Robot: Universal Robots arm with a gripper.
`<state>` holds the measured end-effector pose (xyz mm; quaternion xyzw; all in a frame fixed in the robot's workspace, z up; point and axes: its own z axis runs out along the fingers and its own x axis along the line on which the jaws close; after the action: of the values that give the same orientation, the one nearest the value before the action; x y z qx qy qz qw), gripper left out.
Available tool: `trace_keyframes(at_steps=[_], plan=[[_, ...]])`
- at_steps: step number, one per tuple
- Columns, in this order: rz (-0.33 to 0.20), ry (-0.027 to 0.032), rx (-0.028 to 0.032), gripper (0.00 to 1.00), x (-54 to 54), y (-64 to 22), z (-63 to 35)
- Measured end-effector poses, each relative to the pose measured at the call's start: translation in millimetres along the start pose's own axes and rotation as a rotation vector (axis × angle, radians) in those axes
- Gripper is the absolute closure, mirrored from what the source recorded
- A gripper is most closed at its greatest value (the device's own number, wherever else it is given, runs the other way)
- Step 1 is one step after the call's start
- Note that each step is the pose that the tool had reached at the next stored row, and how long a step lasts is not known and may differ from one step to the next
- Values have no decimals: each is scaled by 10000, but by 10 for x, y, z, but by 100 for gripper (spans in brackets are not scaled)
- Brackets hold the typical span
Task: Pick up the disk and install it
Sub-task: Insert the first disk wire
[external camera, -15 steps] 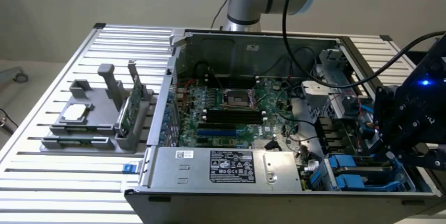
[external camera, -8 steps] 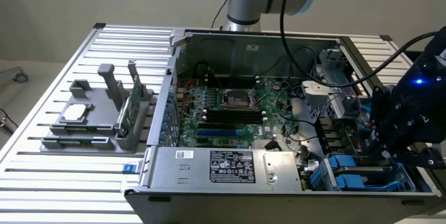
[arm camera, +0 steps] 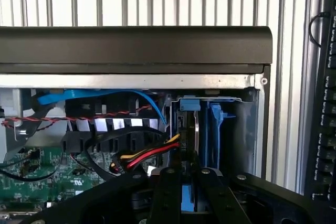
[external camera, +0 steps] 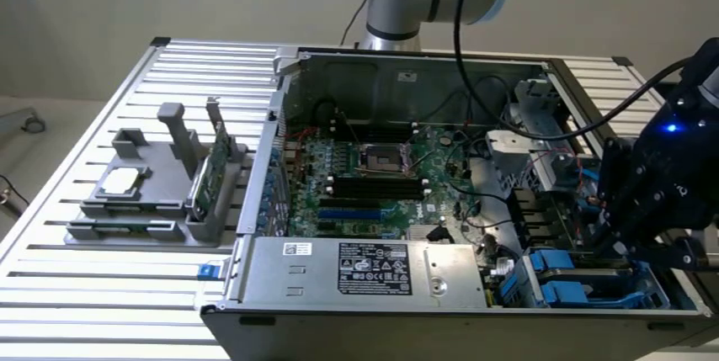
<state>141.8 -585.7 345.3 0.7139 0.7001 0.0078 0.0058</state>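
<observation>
The tool point(arm camera: 189, 192) is clenched on the disk point(arm camera: 188, 145), its two dark fingers point(arm camera: 167, 195) pressed close against either side of the drive's thin edge, which stands upright between them. The disk sits inside the blue drive bay point(arm camera: 216, 135) at the corner of the open computer case point(external camera: 337, 327), on the exterior view's right, where the tool point(external camera: 646, 226) reaches down into the bay. Red, yellow and black wires point(arm camera: 149, 153) run just beside the disk. The green motherboard point(external camera: 371, 172) lies further in, and a grey parts holder point(external camera: 151, 193) rests on the slatted worktop point(external camera: 101, 294), well apart.
</observation>
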Motion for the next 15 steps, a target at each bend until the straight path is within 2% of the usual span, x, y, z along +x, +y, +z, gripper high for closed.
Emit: trace_keyframes(at_steps=[11,15], plan=[[223,-3,-1,83,31,48,26],[292,-6,22,83,31,49,39]])
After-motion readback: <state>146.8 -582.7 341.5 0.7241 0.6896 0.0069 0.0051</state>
